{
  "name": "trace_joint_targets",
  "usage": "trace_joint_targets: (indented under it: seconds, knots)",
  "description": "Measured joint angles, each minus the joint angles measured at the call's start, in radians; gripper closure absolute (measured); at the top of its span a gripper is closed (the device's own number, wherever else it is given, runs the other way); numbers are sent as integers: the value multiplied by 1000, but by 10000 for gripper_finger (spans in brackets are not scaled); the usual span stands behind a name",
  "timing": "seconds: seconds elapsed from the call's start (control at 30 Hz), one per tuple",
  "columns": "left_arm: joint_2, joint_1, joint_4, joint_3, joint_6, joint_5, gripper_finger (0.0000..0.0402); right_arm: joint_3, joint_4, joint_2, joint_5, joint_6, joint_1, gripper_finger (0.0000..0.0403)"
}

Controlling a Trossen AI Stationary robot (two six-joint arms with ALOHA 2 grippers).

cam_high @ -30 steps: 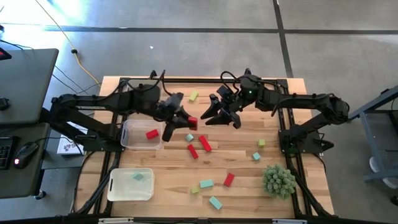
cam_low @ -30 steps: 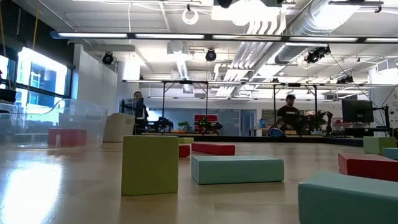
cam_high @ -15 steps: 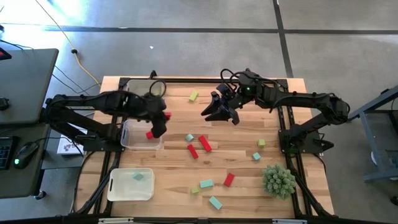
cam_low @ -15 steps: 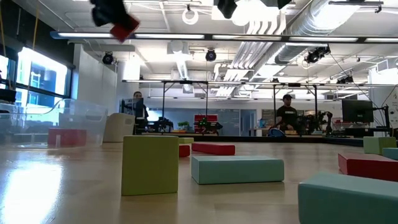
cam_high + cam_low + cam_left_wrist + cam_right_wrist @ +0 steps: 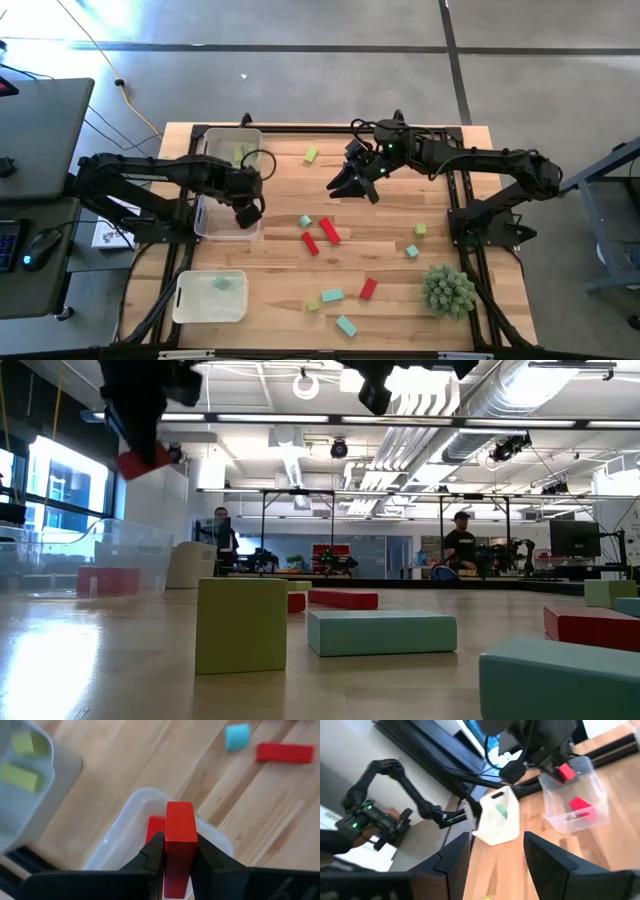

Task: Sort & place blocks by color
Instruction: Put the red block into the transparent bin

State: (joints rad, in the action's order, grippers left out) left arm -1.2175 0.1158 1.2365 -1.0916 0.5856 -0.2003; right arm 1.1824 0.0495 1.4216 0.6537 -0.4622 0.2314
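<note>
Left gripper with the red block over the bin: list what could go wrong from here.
1. The left gripper holds the red block above the clear bin, close to its rim; released off-centre, it could clip the wall and fall outside.
2. Dropped from height, it may bounce off the red block already inside.

Bright overhead lights, window glare, wrist pics maybe blurry

No legible text — no labels, no signs.
</note>
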Motion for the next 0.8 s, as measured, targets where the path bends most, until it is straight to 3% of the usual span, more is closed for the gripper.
trace_joint_targets:
  seconds: [0.37, 0.8]
  knots:
    - [0, 3, -47, 192, 114, 69, 362, 0, 22, 0, -44, 0, -3, 229]
    - [0, 3, -89, 310, 189, 115, 343, 0, 62, 0, -48, -8, -9, 229]
